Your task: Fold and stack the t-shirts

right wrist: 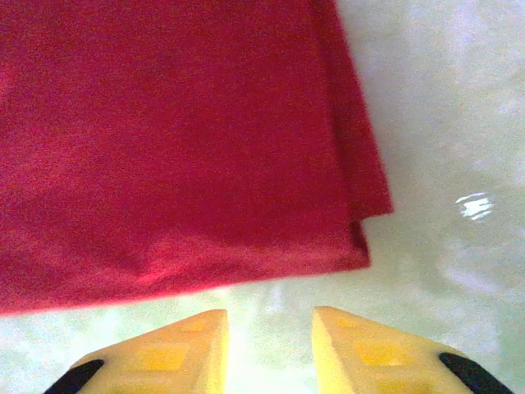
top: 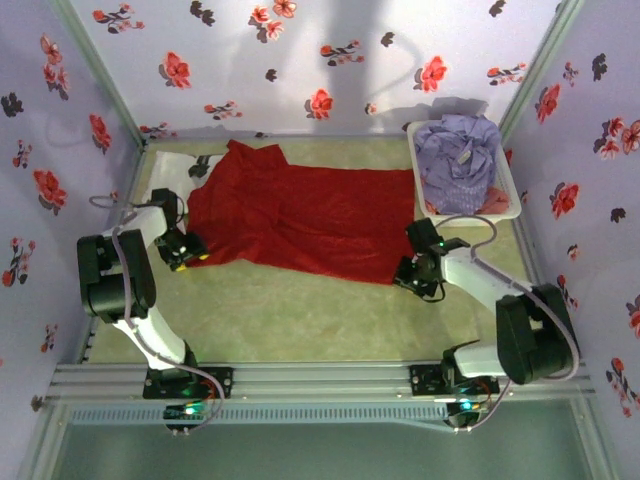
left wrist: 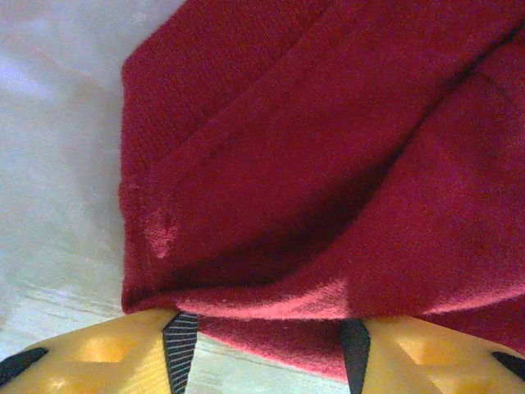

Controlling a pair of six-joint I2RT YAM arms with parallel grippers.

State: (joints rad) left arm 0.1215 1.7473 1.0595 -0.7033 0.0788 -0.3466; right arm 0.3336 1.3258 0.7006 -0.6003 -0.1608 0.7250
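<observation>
Floral walls enclose a pale green counter (top: 300,310). Both arms bend low toward it. The left fingers (left wrist: 107,357) stand apart, with the hem of the red t-shirt (top: 300,215) lying between their tips, unpinched. The right fingers (right wrist: 164,357) are parted over bare counter, the shirt's folded corner just ahead of them.

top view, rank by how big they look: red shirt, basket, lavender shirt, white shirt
1. red shirt
2. basket
3. lavender shirt, bunched inside the basket
4. white shirt, partly under the red one, so judged by its visible part only
</observation>
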